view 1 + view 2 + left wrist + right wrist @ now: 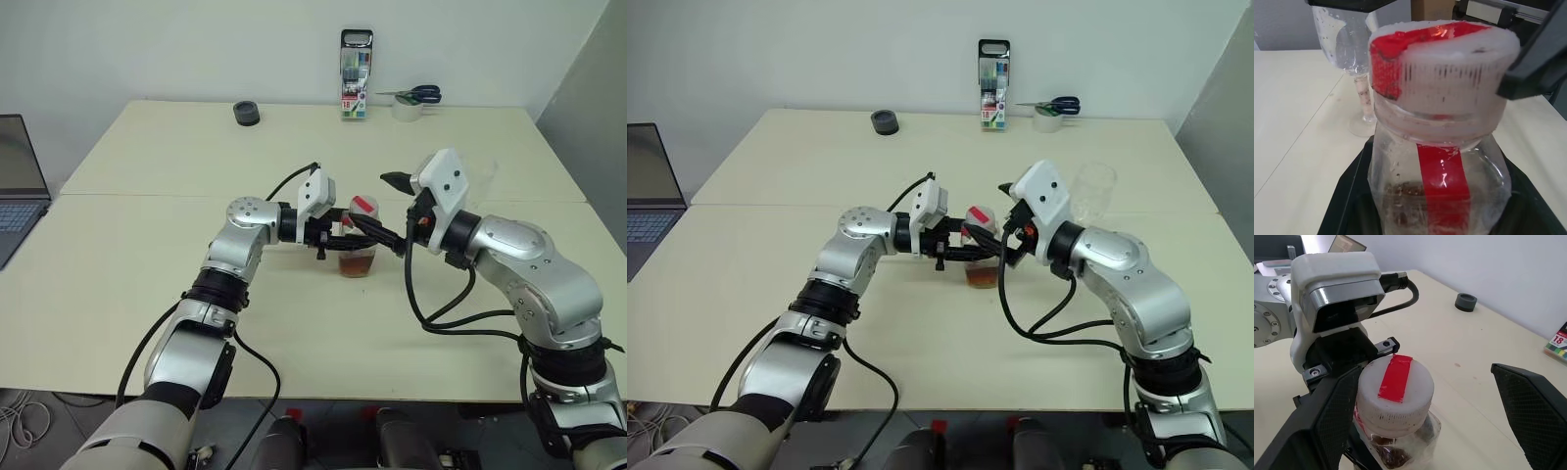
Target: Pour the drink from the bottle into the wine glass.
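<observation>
Bottle mid-table, wine glass just beside.

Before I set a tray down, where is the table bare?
The near edge below the bottle is bare, as is the stretch between the laptop and the black roll. The middle is crowded by both pincers and the glass.

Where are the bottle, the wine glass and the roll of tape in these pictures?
bottle [1442,147], left wrist view, on the clear neck below the cap.
wine glass [1094,191], right eye view, on the bowl.
roll of tape [407,111], left eye view, on its outer side, under the scissors.
</observation>
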